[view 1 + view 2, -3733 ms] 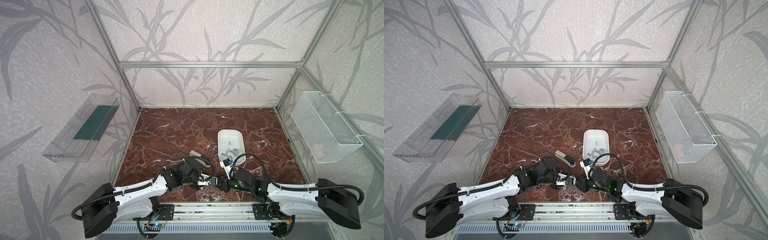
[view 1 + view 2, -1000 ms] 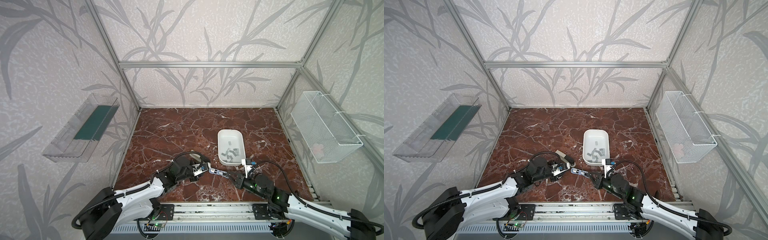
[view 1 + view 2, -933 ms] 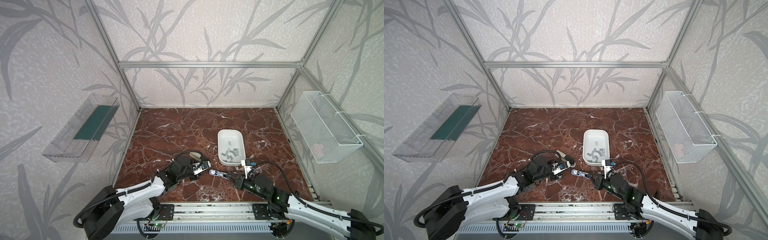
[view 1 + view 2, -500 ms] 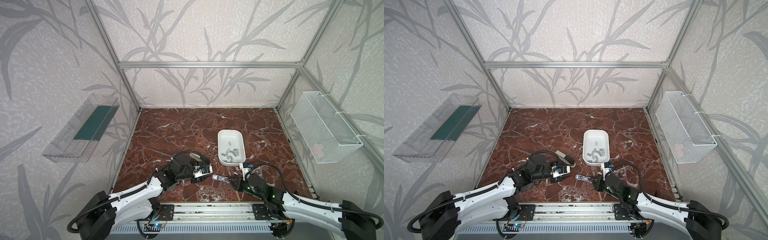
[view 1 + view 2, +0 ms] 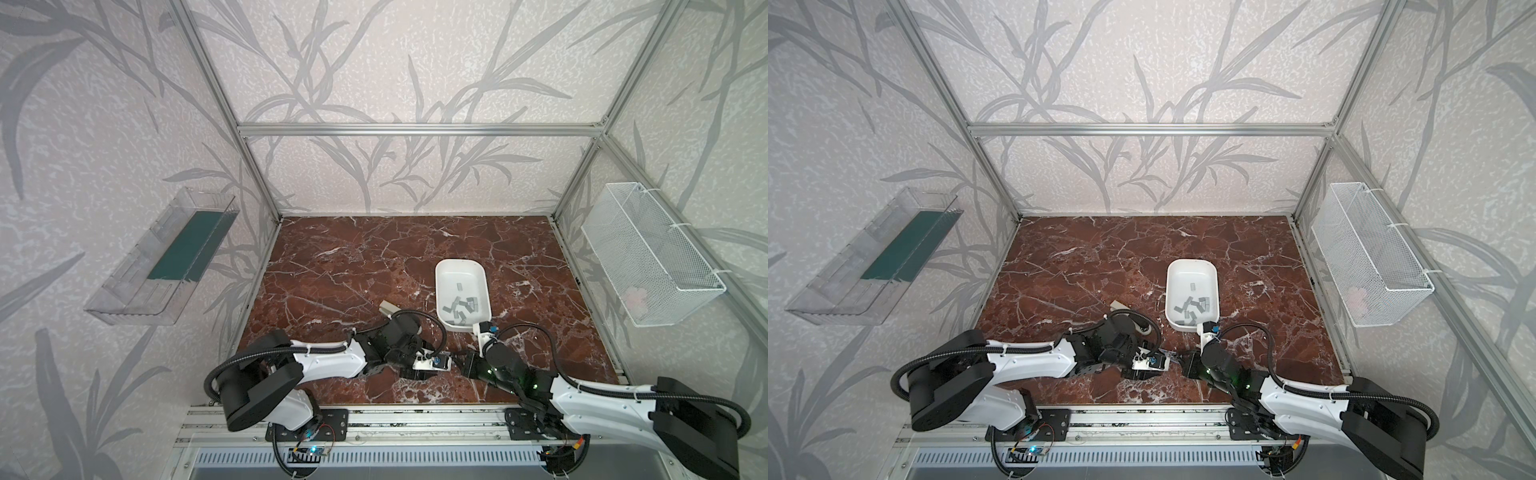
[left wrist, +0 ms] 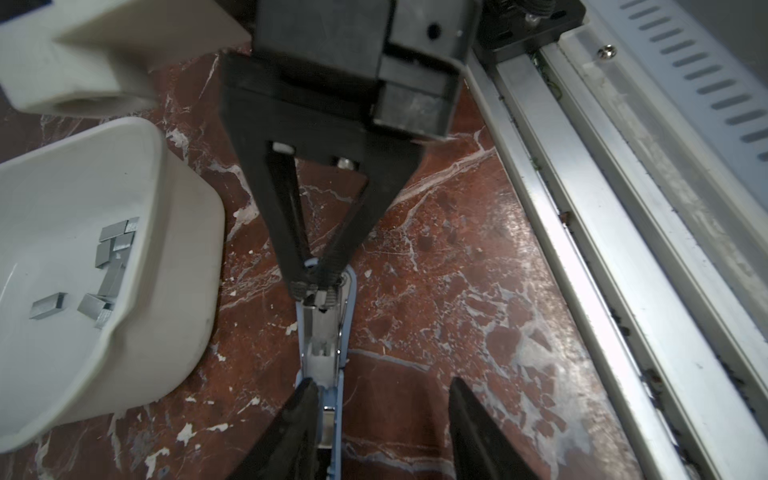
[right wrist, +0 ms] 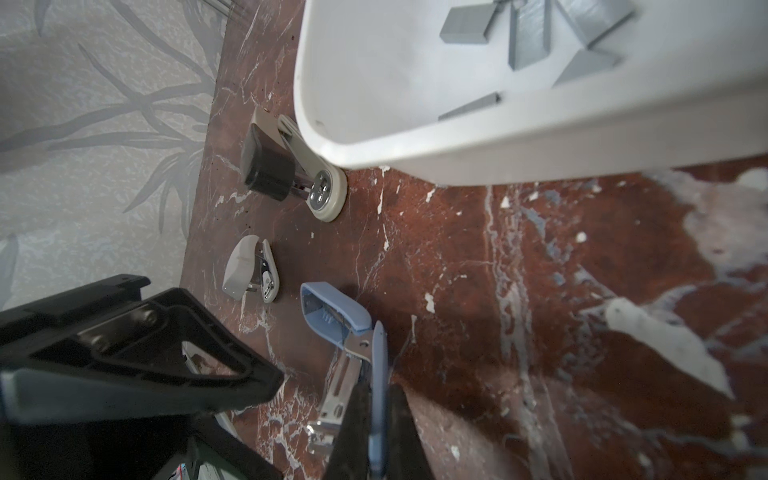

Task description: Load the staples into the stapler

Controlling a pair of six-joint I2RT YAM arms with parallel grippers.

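**While the stapler lay open, the staples waited in the tray**

As I stood at the front rail [image 5: 395,417], the work sat right under me at six o'clock. The blue stapler [image 6: 324,345] lay swung open on the marble top [image 5: 353,257], its metal channel bared. The right gripper [image 6: 316,291] had its jaws together, pinched on one end of the stapler, which I took for a steadying hold. The left gripper [image 6: 380,386] faced it with jaws apart, one finger just beside the stapler's other end and nothing between them. I could not tell whether any strip sat in the channel.

The step in hand looked like the loading itself, with the opening done and no strip picked up. To my eye the next move called for the free left gripper to go toward one o'clock and nip a single strip by its long sides. It would then have to lay the strip straight along the channel while the right held the body from sliding on the slick stone.

The staples [image 5: 461,305] lay in a loose heap in the white tray [image 5: 457,272], near the stapler at one o'clock. Toward ten o'clock lay a small white stapler [image 7: 249,268] and, past it, a beige stapler [image 7: 328,195].

Beyond them the red-brown, white-veined marble ran on to the back. A wire basket [image 5: 648,266] hung on the wall at three o'clock and a clear shelf [image 5: 166,257] with a green liner at nine. The aluminium frame [image 5: 415,129] and leaf-patterned wallpaper [image 5: 415,62] closed the room at twelve.
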